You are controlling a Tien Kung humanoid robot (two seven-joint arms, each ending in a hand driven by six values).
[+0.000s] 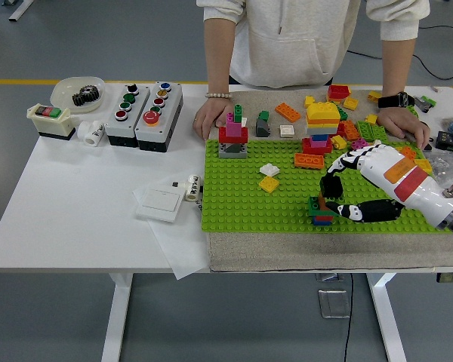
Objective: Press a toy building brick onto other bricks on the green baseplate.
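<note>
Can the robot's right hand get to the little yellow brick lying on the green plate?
Probably yes. The right hand is already over the green baseplate, and mostly bare studs lie between it and the yellow brick. The small brick stack sits right at the fingers, in the path.

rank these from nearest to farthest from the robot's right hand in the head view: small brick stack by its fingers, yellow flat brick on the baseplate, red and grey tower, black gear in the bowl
1. Small brick stack, right at the right hand.
2. Yellow flat brick, mid baseplate, to the left.
3. Red and grey tower, far left corner of the baseplate.
4. Black gear, in the bowl at the table's far left.
</note>
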